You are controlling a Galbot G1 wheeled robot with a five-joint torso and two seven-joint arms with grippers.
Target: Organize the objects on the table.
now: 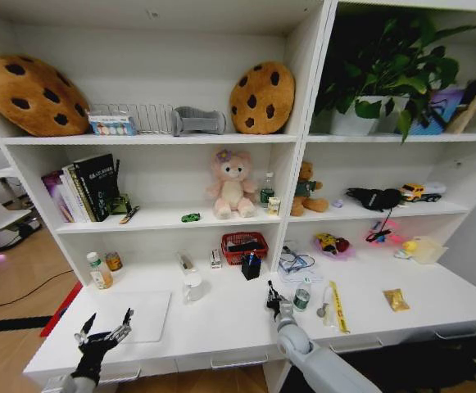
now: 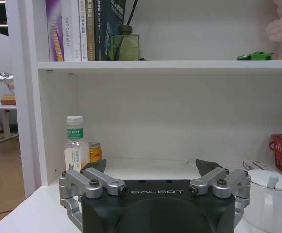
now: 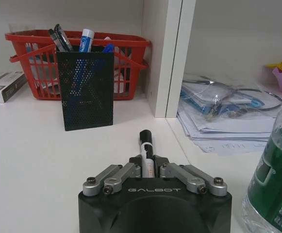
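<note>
White shelf unit (image 1: pixel 299 164) rising from the back edge of the long white table (image 1: pixel 221 323); four shallow drawers line the table's front edge. Upper shelves carry two cookie-shaped cushions, a potted plant, books, a pink plush bear and a tiny green toy car (image 1: pixel 190 217), the car resting on the lower shelf beside the bear.

Silver laptop (image 1: pixel 135 315), lid shut, lying flat near the table's front-left corner. Red basket (image 1: pixel 244 246) at the back edge near the shelf's central upright, with a black mesh pen holder (image 3: pixel 88 90) just in front of it, holding pens. White jug (image 1: pixel 192 286) between laptop and basket. Clear bottle (image 1: pixel 99 270) and a small can (image 1: pixel 114 261) stand at the back-left corner against the side panel.

Right of the upright: a stack of papers (image 3: pixel 223 116) in plastic sleeves, a green-labelled bottle (image 1: pixel 302 296), a yellow flat strip (image 1: pixel 337 307) near the front edge, and a gold snack packet (image 1: pixel 396 300) further right.

Right gripper (image 3: pixel 148 167) low over the table's middle, in front of the pen holder and beside the green-labelled bottle, fingers clamped on a black-capped marker (image 3: pixel 146 145) that points toward the holder. Left gripper (image 1: pixel 104 332) at the front-left edge beside the laptop, fingers spread wide, holding nothing.
</note>
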